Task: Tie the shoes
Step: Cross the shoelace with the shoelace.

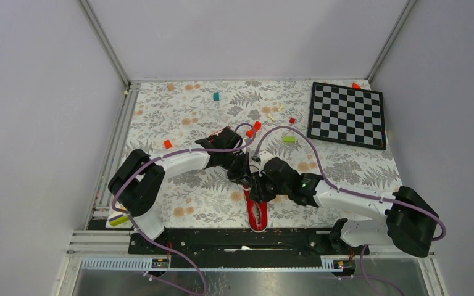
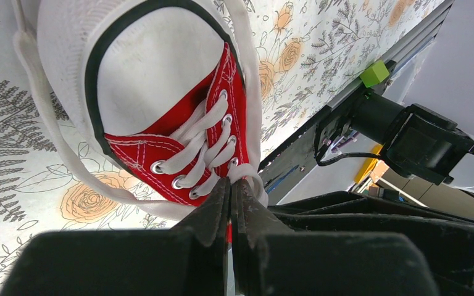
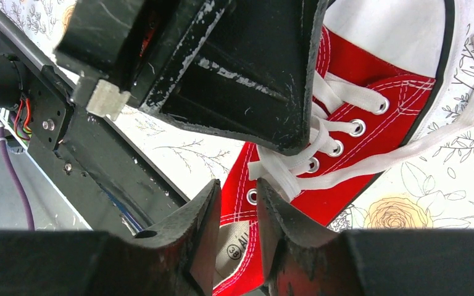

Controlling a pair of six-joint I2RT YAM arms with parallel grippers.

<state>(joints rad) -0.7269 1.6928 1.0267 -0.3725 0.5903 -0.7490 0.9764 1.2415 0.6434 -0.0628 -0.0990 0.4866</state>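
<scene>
While the left gripper (image 2: pixel 229 185) is sitting shut, the right gripper (image 3: pixel 237 188), narrowly parted, is hovering just behind the sneaker's (image 3: pixel 358 61) limp lace (image 3: pixel 401 153), best pinched mid-strand.

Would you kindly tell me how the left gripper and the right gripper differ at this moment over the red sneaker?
The left gripper has its jaws pressed shut, while the right gripper has its jaws apart with a clear gap. The left gripper pinches the white lace near the eyelets farthest from the toe; the right gripper holds nothing. Both sit close together over the lacing of the sneaker.
</scene>
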